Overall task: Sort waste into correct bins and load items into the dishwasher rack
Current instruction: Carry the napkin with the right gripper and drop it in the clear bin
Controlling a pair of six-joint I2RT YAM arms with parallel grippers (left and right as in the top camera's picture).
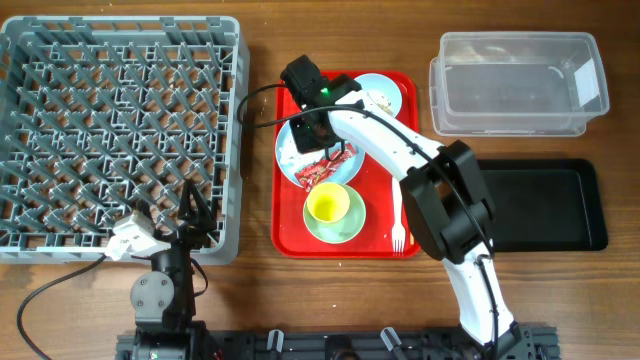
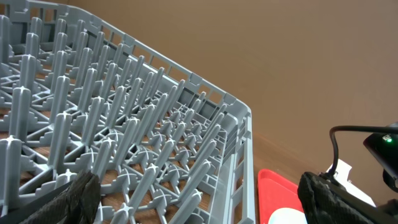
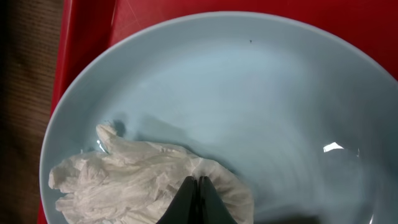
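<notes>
Pressed together on the crumpled white tissue (image 3: 143,177), the right gripper (image 3: 198,190) tips are seen at the wrist frame's bottom centre. At the overhead frame's lower left, the dishwasher rack (image 1: 120,130) is overhung by the wide-spread left gripper (image 1: 170,215). On the pale blue plate (image 3: 249,93), the tissue is stretched leftward from the tips; the right arm is nearer.

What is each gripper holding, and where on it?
Right gripper pinches the white tissue near its right end, on the blue plate. Left gripper holds nothing.
</notes>
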